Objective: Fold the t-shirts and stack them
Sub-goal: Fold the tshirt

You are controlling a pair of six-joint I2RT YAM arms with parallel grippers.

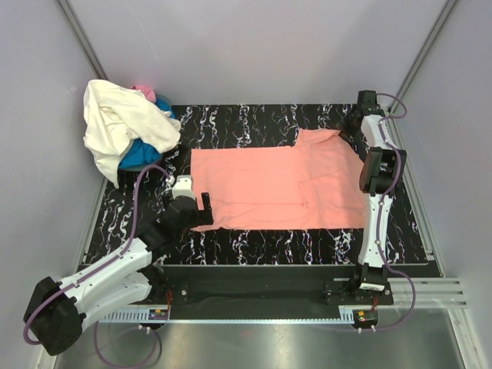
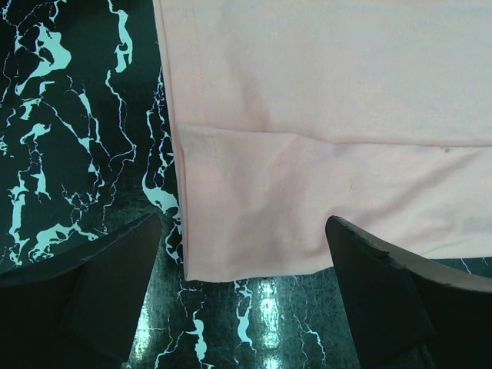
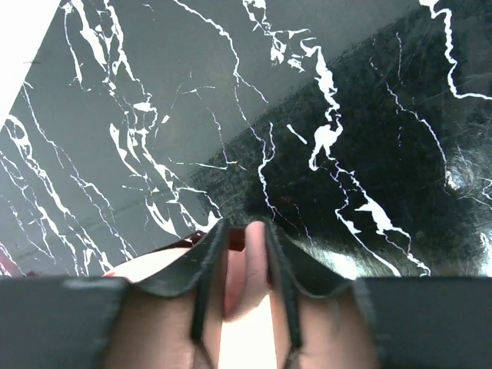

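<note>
Top view: your salmon-pink t-shirt lies spread flat in the middle of the table mat. The mat is a black, glossy sheet veined with white in a marble pattern. The shirt is a matte, soft knit with an almost rectangular outline. Its straight hem edge faces left, and one sleeve juts out at the far right. A shallow crease runs across the right half.

At the far left corner, partly off the mat, sits a crumpled heap. A cream-white t-shirt is draped loosely over a bright blue t-shirt, and a small bit of hot pink cloth shows at the top of the heap.

Left wrist view: your left gripper has its jaws spread wide. The two dark, wedge-shaped fingers stand on either side of the shirt's near-left corner. A doubled layer of cloth shows there, with a stitched edge running across it. You cannot tell whether the fingers touch the fabric.

Right wrist view: your right gripper is at the shirt's far right edge. Its black, ribbed fingers are drawn together on a raised fold of the salmon-pink cloth, which bulges up between them. The marbled mat lies beyond.
</note>
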